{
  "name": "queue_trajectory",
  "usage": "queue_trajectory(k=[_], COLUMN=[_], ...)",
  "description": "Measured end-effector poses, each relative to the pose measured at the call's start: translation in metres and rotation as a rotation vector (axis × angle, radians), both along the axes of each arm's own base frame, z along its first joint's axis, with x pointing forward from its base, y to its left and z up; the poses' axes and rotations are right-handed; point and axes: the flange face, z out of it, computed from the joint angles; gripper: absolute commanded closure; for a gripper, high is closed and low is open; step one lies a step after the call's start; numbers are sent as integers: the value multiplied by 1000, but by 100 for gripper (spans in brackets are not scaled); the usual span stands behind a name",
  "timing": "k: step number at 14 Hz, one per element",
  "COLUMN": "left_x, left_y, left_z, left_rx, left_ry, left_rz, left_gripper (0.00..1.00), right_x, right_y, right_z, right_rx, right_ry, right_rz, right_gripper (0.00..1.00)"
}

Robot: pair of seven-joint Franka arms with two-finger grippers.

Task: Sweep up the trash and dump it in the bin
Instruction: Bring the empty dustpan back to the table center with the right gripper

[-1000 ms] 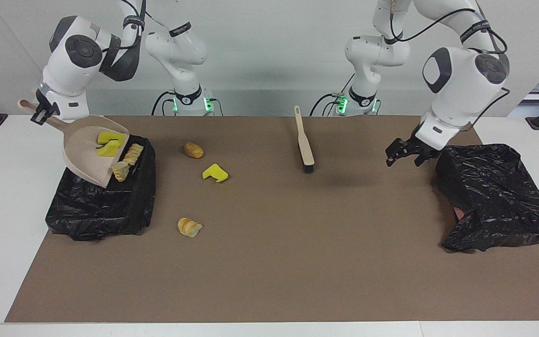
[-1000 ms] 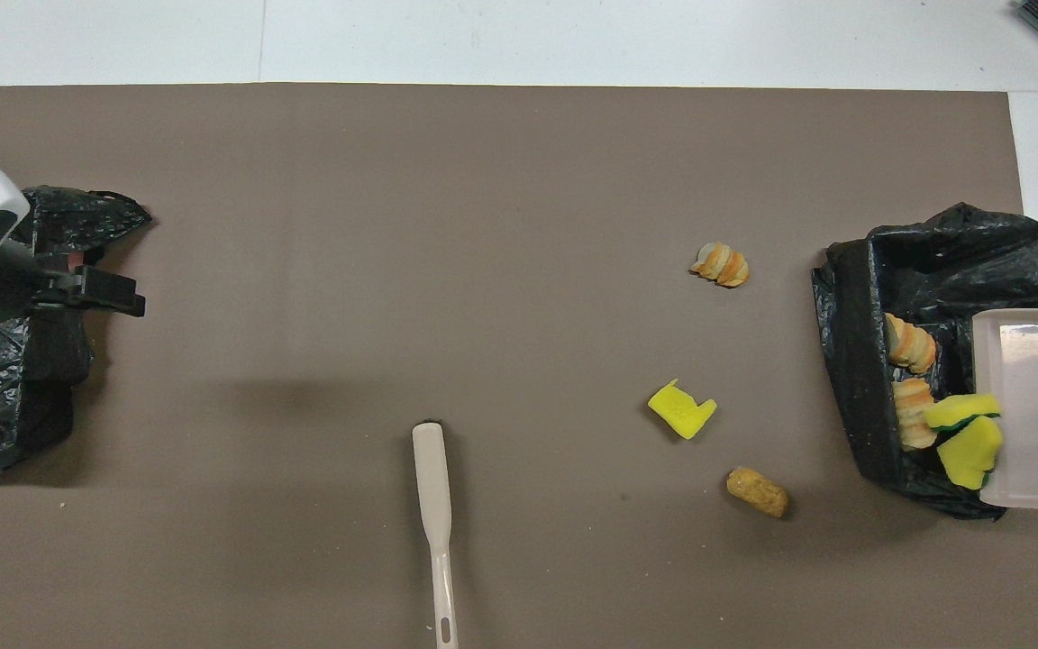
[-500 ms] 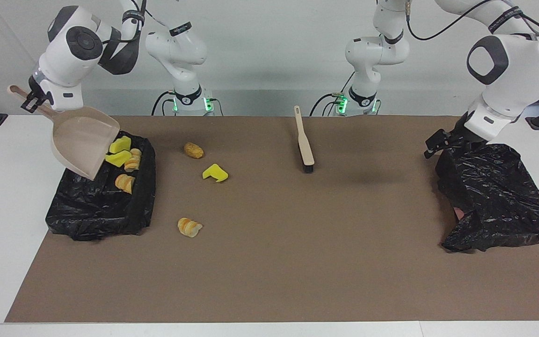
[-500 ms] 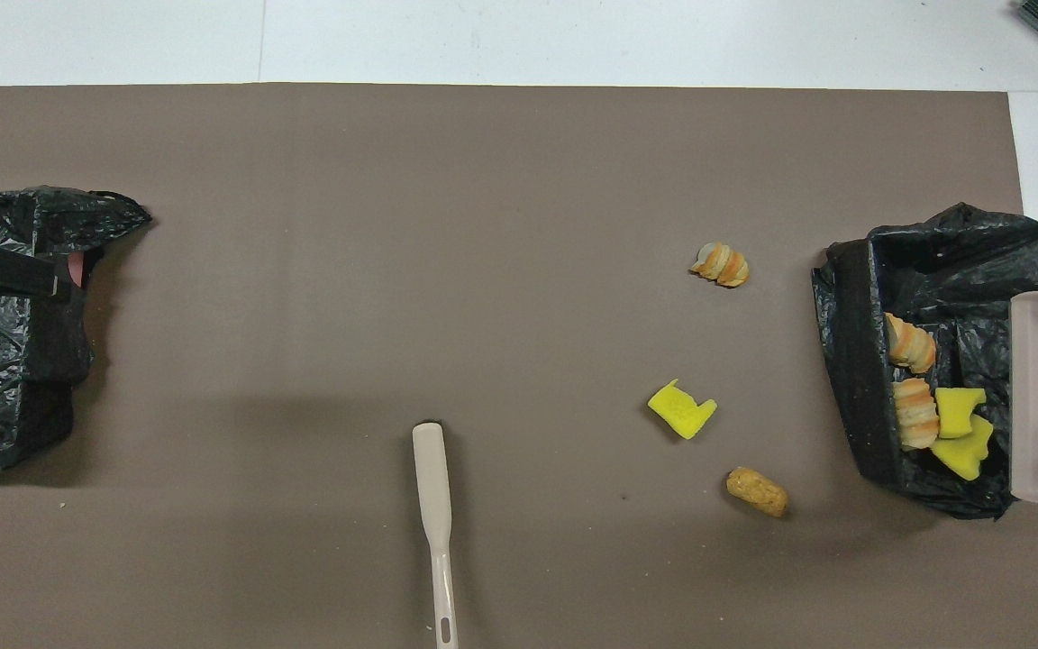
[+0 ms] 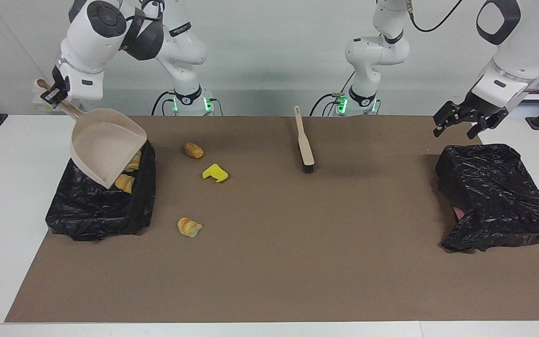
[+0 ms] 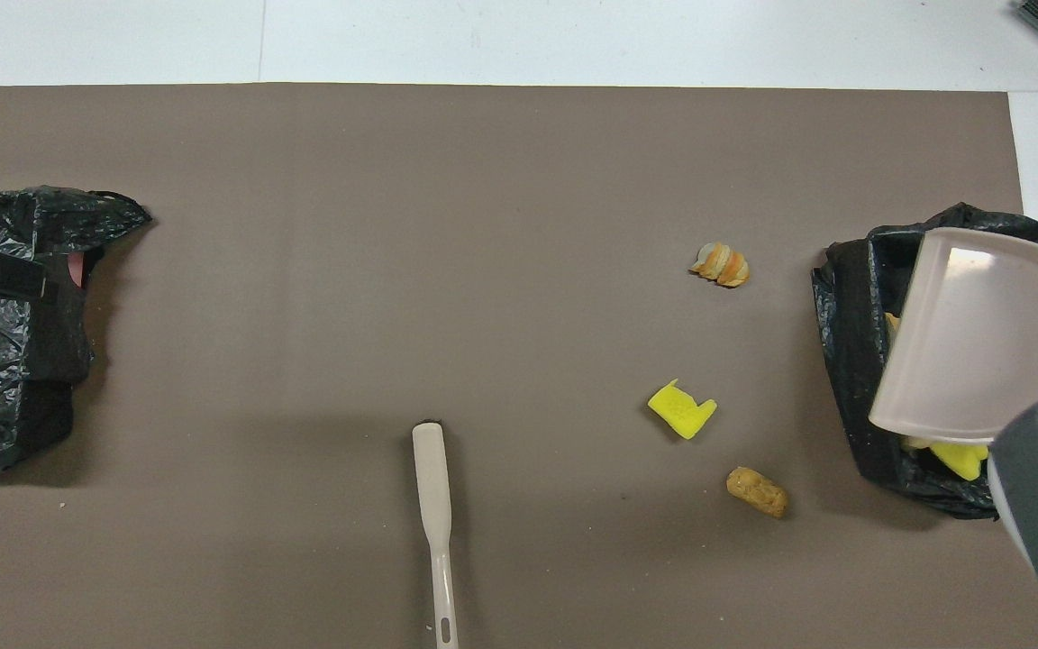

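Trash is seen in two places. Some scraps (image 5: 125,182) lie in the black-lined bin (image 5: 101,208) at the right arm's end of the table; how many cannot be told, since the dustpan hides part of the bin. Three pieces are left on the brown mat (image 5: 269,262): a tan lump (image 5: 193,150), a yellow wedge (image 5: 215,172) and a striped pastry (image 5: 189,227), the lump nearest the robots, the pastry farthest. The dustpan (image 5: 105,152) is held tilted over the bin, its handle clamped in the closed right gripper (image 5: 53,96). The brush (image 5: 304,140) lies on the mat, untouched. The left gripper (image 5: 462,120) hangs with jaws wide, empty, above the second black bag (image 5: 494,196).
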Motion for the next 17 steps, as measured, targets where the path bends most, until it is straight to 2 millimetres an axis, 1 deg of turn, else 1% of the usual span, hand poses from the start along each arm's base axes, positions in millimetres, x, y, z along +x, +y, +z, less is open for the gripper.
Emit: queue_trajectory(k=[2,3,4,5,9,12,13,15,17], left_x=[-3,-3,-4,-4,-8,-9,-9,-9,-9], left_y=[2,3,3,4,3,2,3,5,6], left_z=[4,4,4,3,1,3,4,4,4], left_rx=[14,24,30,33,34,34,34,34,34], left_ry=[-2,-1,1,3,9,5,5,5,5], left_rz=[0,-1,-1,-1,-4,-4,-3,1,2], left_gripper=[0,0,0,0,0,0,0,0,0], right_x=[5,7,12,19,60,91,99,110,113], right_y=[38,51,65,84,184,265,288,332,376], right_z=[-5,-9,-14,-19,-40,-69,-79,-95,-111], right_rx=[109,163,206,241,359,412,428,460,489], right_ry=[-100,-144,-183,-224,-380,-471,-486,-509,-523], right_rz=[-120,-191,-261,-325,-595,-776,-828,-917,-993], right_gripper=[100,100,100,100,100,100,100,100,100])
